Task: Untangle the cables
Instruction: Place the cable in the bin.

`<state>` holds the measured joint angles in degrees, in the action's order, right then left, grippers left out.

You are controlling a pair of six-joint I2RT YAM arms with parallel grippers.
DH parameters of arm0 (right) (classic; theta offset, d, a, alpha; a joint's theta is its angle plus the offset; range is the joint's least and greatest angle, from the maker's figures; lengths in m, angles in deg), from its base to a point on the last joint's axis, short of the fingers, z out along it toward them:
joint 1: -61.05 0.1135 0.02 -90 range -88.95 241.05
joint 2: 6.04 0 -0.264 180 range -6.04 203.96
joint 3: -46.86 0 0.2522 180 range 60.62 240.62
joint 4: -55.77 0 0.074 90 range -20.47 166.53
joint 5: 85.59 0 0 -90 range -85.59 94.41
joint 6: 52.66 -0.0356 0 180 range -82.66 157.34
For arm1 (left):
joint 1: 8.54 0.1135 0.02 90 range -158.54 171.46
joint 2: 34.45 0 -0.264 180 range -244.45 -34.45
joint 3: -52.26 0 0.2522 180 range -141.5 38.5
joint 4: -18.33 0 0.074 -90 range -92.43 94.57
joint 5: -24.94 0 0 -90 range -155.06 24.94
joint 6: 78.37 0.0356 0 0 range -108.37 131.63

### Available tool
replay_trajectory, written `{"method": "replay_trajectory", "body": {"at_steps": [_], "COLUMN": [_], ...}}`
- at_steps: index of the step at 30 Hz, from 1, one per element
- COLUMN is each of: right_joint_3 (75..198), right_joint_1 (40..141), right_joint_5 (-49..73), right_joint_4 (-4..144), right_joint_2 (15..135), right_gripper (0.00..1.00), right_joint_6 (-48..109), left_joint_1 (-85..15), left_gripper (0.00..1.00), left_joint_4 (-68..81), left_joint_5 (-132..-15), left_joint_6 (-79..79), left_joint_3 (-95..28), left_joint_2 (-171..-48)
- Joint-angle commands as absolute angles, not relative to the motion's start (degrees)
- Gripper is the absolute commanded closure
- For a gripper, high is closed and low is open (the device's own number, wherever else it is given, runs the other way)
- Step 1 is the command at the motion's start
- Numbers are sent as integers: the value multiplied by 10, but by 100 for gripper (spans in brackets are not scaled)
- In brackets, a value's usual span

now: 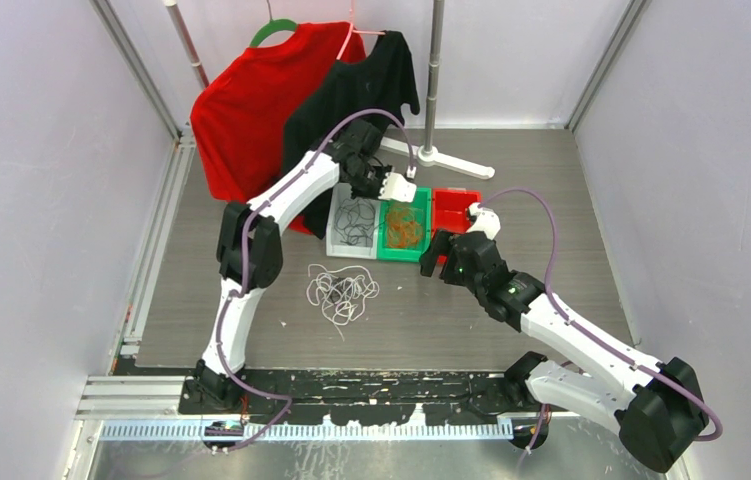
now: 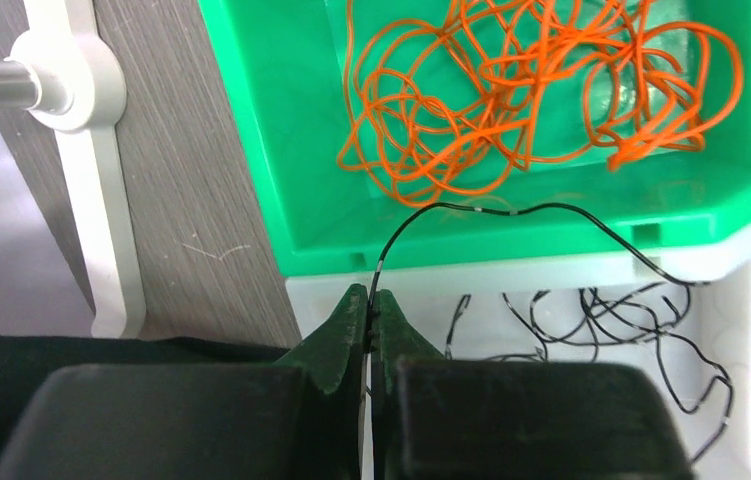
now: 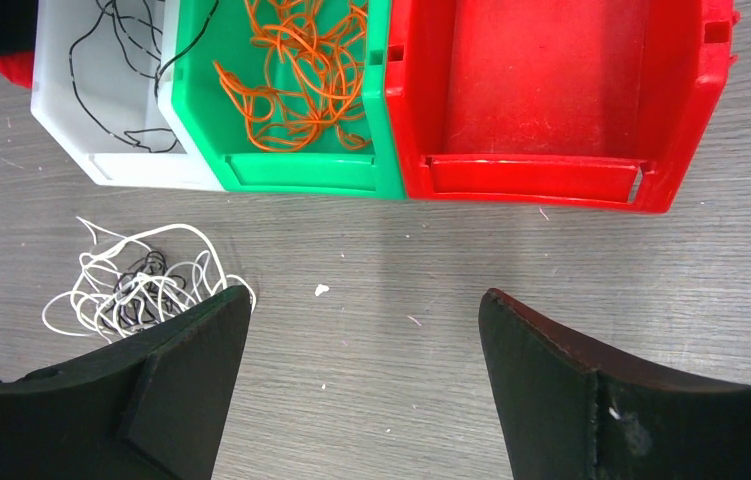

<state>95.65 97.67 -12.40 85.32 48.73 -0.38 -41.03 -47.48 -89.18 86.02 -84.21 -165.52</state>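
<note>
My left gripper point(image 2: 369, 300) is pinched shut on a black cable point(image 2: 511, 210) that arcs over the green bin's point(image 2: 271, 150) edge, just beside the orange cables point(image 2: 511, 90) inside. I'd lift slowly, snagging no orange, and drop it into the white bin point(image 2: 551, 275) touching the green bin. My right gripper point(image 3: 363, 293) hangs spread apart in front of the green bin, near the white-and-black tangle point(image 3: 131, 285). No writing shows.

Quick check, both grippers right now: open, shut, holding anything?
Left gripper: closed on a black cable.
Right gripper: open, holding nothing.
</note>
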Motion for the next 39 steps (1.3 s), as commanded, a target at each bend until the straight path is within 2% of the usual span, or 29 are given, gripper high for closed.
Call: {"method": "replay_trajectory", "body": {"at_steps": [1,7,19,34,36,39], "right_joint_3": [966,962,962,967,965,964], "right_joint_1": [974,973,973,973,973,972], "right_joint_5": [-132,-132,-130,-129,-131,-132], "right_joint_4": [840,840,845,842,844,846], "right_joint_2": [478,472,476,486,484,481], "right_gripper": [11,11,12,12,12,12], "right_joint_6": [-11,-18,-26,-25,-24,-23], "left_joint_1": [-406,-402,-386,-422,-426,-425], "left_gripper": [100,100,100,100,98,86], "left_joint_4": [-440,-389,-317,-315,-327,-343], "left_joint_5": [-865,-814,-723,-752,-753,-743], "left_joint_6": [838,854,841,796,783,768], "left_joint_3": [-800,-703,-665,-649,-664,-688], "left_joint_2": [-1580,-1534,-1531,-1545,-1554,-1568]}}
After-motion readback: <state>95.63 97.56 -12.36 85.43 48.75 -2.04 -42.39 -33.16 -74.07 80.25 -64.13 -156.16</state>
